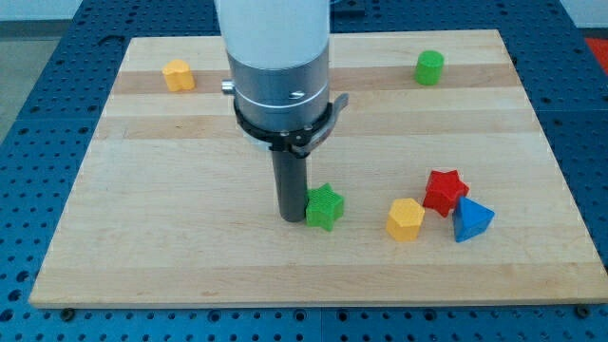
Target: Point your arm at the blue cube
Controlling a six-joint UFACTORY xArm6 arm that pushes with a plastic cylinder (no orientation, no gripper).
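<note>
My tip (291, 218) rests on the wooden board (190, 256) just left of the middle, touching or almost touching the left side of a green star block (325, 205). A blue block (471, 219) with a pointed, wedge-like shape sits at the view's lower right, well to the right of my tip. It lies right beside a red star block (445, 190). No cube-shaped blue block can be made out.
A yellow hexagonal block (406, 219) lies left of the blue block. An orange-yellow block (178, 74) sits at the top left and a green cylinder (429, 67) at the top right. The arm's white and grey body (277, 66) hides the board's top middle.
</note>
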